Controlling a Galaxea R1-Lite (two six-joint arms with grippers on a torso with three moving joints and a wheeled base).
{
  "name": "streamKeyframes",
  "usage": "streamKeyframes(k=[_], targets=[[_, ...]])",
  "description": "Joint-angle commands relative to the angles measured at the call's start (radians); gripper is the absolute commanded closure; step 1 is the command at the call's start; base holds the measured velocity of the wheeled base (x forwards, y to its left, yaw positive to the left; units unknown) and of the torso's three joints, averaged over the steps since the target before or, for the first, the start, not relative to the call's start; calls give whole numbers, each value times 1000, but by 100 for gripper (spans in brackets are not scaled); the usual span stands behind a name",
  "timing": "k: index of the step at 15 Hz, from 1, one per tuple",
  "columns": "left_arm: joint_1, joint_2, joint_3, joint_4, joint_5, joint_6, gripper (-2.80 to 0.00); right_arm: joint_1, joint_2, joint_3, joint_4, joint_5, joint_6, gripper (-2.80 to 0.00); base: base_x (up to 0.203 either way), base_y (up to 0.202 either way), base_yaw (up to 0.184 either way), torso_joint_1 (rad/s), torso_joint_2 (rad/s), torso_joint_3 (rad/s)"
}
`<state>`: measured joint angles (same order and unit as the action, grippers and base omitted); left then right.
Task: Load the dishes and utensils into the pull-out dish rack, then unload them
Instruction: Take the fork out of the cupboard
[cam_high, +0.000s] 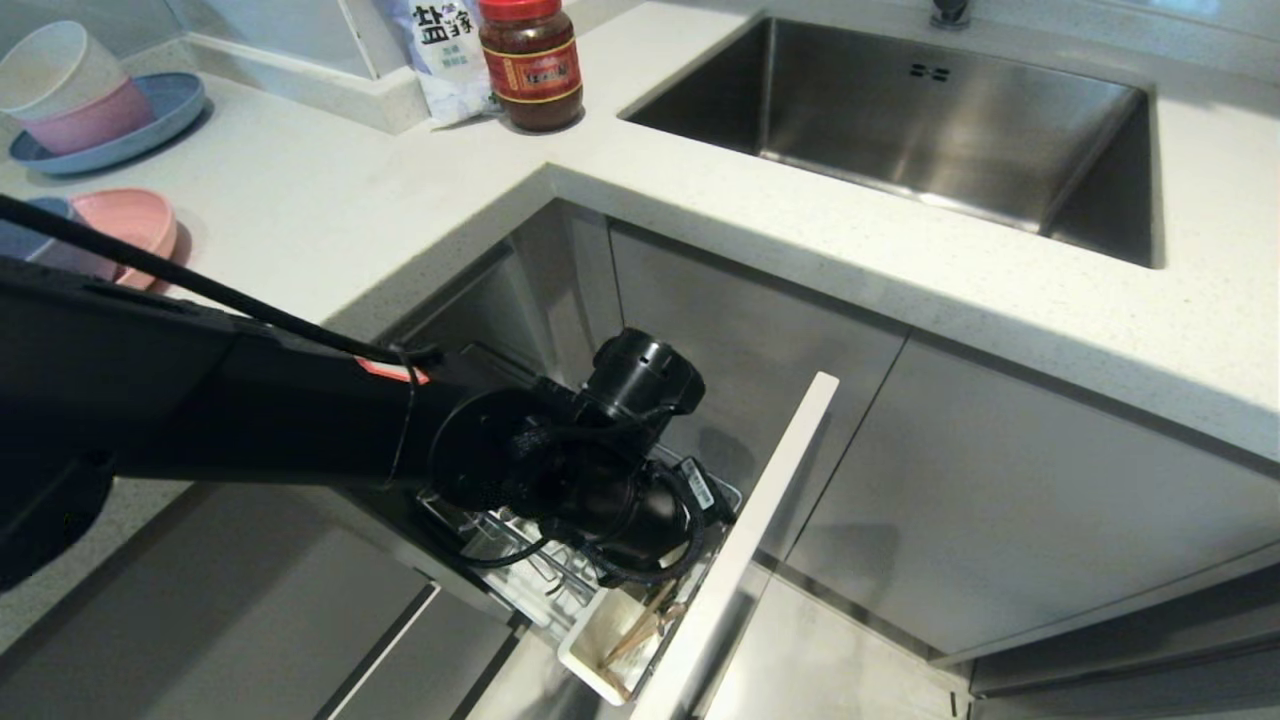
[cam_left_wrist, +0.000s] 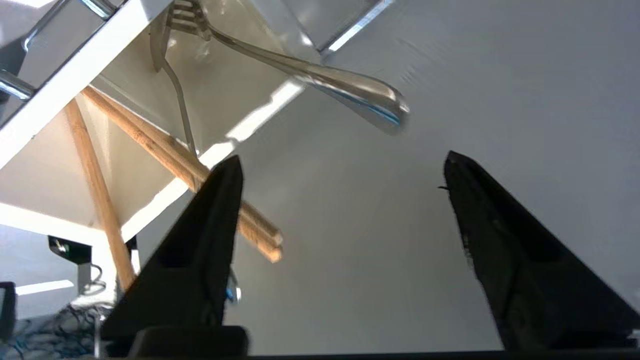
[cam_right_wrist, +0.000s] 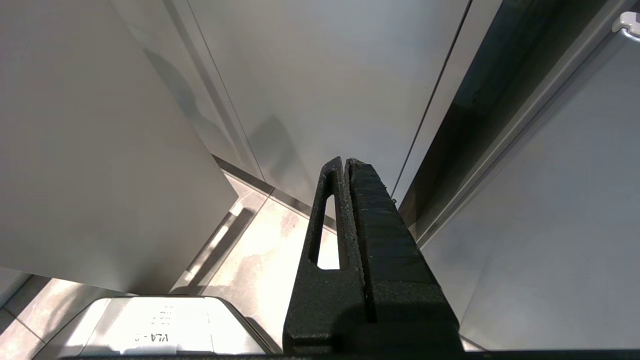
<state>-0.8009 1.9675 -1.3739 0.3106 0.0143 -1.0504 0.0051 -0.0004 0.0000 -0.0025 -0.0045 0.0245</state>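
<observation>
The left gripper (cam_left_wrist: 342, 170) hangs over the utensil cup (cam_left_wrist: 60, 165), jaws wide and empty; it should move in to the utensils (cam_left_wrist: 320, 80) and close on one.

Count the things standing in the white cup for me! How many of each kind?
Chopsticks: 3
Fork: 1
Spoon: 1
Total in the white cup: 5
</observation>
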Motion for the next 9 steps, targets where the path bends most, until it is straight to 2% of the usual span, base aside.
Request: streamKeyframes(k=[1, 9], targets=[[1, 51, -19, 2, 3, -20, -280, 1, -4, 2, -1, 0, 0, 0, 0, 0, 0, 0, 0, 0], [3, 88, -42, -2, 3, -39, -280, 1, -4, 2, -1, 0, 0, 0, 0, 0, 0, 0, 0, 0]])
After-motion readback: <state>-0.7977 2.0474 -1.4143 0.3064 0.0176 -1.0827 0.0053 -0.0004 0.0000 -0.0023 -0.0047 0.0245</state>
